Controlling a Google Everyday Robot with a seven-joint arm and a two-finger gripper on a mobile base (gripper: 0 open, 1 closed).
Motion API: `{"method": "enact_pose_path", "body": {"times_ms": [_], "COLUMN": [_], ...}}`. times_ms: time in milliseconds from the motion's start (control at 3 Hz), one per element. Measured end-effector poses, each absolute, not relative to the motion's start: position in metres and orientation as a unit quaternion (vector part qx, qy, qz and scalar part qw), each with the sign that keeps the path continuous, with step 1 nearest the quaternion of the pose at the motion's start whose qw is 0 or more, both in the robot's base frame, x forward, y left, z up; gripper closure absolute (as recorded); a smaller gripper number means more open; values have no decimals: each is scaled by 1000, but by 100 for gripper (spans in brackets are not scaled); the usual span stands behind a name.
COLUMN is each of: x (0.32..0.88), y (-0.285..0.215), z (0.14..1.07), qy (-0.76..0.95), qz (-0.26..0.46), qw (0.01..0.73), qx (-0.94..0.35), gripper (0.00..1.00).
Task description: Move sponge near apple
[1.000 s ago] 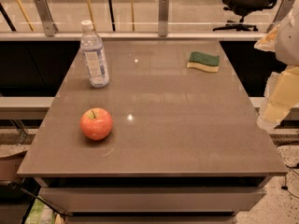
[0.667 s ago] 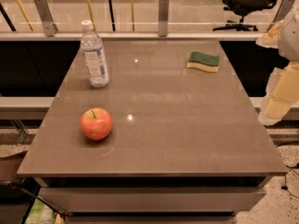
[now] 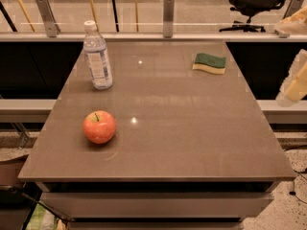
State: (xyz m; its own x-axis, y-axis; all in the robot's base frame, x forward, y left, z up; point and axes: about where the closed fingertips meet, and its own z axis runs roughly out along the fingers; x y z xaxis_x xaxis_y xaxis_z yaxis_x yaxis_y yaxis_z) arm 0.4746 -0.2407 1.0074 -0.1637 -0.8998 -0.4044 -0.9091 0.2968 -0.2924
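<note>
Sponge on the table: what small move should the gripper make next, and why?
Probably swing the gripper, which is beyond the right edge of the table, leftward toward the sponge. The sponge lies ungrasped at the far right, while the apple sits near the front left, well apart, so reaching comes first.

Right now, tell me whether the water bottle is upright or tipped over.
Upright: the water bottle stands on its base on the table, cap on top. The gripper hangs off the table's right edge, far from it.
</note>
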Motion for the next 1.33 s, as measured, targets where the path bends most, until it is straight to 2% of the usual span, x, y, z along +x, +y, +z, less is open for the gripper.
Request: {"method": "enact_pose_path", "body": {"times_ms": [667, 1333], "x": [527, 574], "y": [-272, -304], "z": [1008, 993], "qy": [748, 778], "qz": [92, 111], "qw": [365, 419], "qx": [-547, -454], "gripper": [0, 0]}}
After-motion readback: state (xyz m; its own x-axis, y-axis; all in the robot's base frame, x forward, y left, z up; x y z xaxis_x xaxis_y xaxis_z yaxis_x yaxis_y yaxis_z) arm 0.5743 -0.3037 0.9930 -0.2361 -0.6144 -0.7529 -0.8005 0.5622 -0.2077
